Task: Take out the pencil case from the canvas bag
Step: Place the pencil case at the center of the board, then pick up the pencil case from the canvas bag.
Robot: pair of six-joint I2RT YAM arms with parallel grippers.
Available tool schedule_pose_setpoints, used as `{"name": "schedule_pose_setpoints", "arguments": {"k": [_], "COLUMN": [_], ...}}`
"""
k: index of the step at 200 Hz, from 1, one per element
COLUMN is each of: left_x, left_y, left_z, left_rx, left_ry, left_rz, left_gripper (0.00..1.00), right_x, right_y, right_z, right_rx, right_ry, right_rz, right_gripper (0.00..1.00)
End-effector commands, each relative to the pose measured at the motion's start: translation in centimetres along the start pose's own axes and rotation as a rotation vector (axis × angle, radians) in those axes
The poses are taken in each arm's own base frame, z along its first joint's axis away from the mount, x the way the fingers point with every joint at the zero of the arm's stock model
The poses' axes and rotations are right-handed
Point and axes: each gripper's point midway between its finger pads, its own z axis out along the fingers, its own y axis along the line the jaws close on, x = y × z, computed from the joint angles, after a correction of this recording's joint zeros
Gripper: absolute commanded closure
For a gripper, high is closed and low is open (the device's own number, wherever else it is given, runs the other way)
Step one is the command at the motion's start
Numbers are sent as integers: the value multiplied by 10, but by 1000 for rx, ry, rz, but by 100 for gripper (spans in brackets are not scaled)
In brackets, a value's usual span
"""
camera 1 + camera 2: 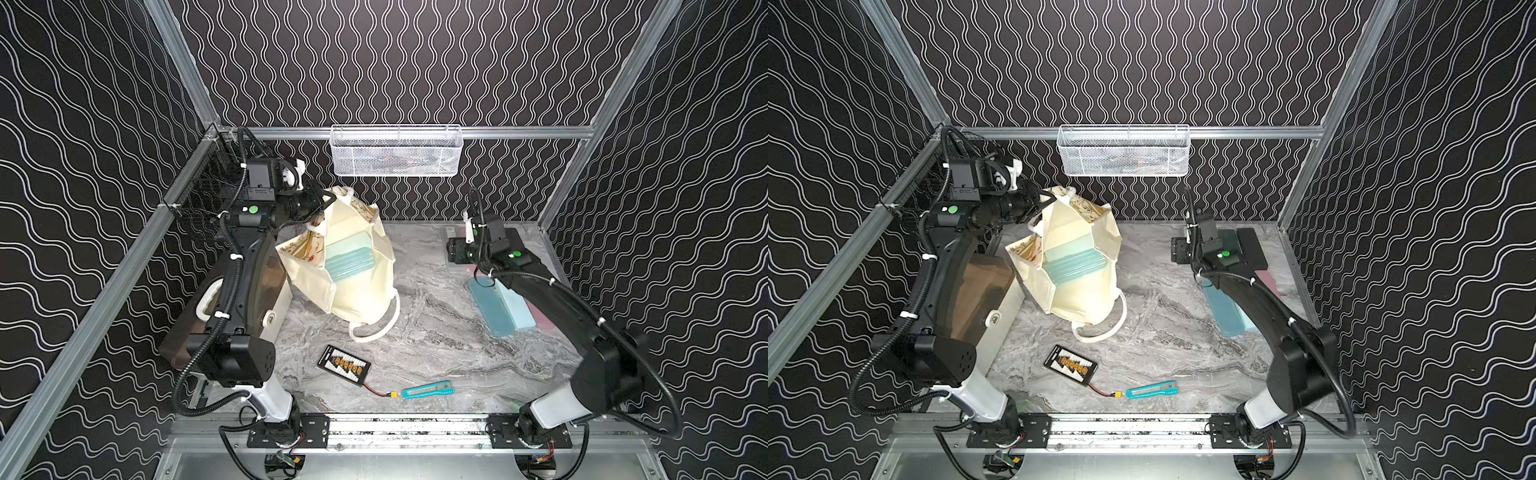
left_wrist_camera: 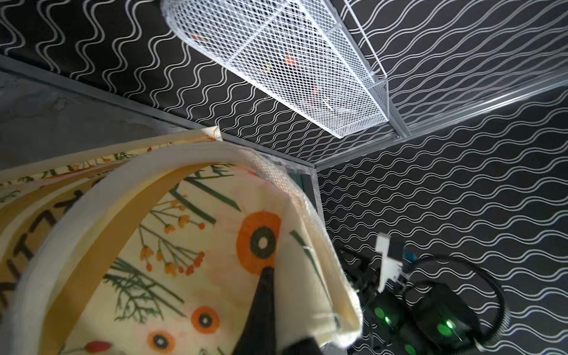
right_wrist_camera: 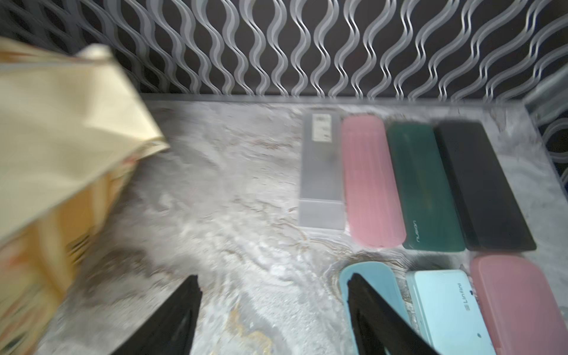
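Observation:
The cream canvas bag [image 1: 361,299] [image 1: 1084,299] stands left of centre with its mouth gaping toward the camera. A pale teal pencil case [image 1: 348,262] [image 1: 1073,264] lies inside it, in plain sight. My left gripper [image 1: 322,203] [image 2: 276,285] is shut on the bag's far top rim and holds it up. In the left wrist view the printed cloth [image 2: 215,239] is pinched, and one finger is hidden behind it. My right gripper [image 1: 453,251] [image 3: 273,278] hangs open over bare table to the right of the bag [image 3: 61,123], with nothing between its fingers.
Several other pencil cases lie in rows at the right, among them pink [image 3: 368,181], dark green [image 3: 425,187], black [image 3: 482,184] and teal [image 1: 492,309]. A white mesh basket [image 1: 397,151] hangs on the back rail. A black connector board [image 1: 344,365] and a teal cutter [image 1: 428,391] lie in front.

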Motion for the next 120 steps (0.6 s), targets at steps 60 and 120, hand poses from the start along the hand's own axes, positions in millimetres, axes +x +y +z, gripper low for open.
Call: {"name": "schedule_pose_setpoints", "arguments": {"k": [60,120], "left_x": [21,45], "left_y": [-54,-52], "left_z": [40,55], "left_rx": [152,104], "left_ry": [32,70], "left_rz": [241,262], "left_gripper": [100,100], "right_x": [-8,63], "right_y": [156,201], "right_z": [-151,-121], "right_rx": [-473,-469], "right_ry": [-317,-121], "right_rz": [-366,-547], "right_gripper": [46,65]}}
